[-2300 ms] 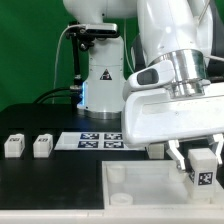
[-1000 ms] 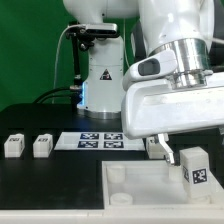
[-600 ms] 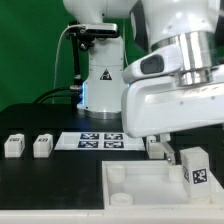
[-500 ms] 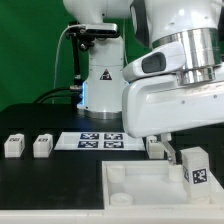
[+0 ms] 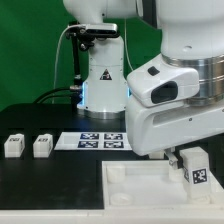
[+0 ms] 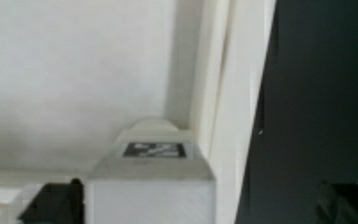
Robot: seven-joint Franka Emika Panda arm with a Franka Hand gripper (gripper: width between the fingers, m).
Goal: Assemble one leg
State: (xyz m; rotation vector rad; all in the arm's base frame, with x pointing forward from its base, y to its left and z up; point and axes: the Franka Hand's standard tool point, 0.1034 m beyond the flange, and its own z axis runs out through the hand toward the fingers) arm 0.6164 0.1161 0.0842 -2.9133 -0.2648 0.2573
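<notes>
Directly beneath the claw (image 6: 202, 198) stands the leg (image 5: 197, 168), upright on the corner of the large white top (image 5: 130, 185) at the exterior view's right. Its long axis points straight up toward the wrist, and its tagged face is turned to the exterior camera. The wrist view looks down that axis. The two dark fingertips (image 6: 55, 198) are spread wide with the leg's end between them, noticeably nearer one finger than the other and touching neither. The claw holds nothing, and the leg appears to stand on its own. Any fresh grip would likely need a small sideways shift to centre the leg first. Three spare legs (image 5: 13, 146) lie on the black surface (image 5: 60, 190).
</notes>
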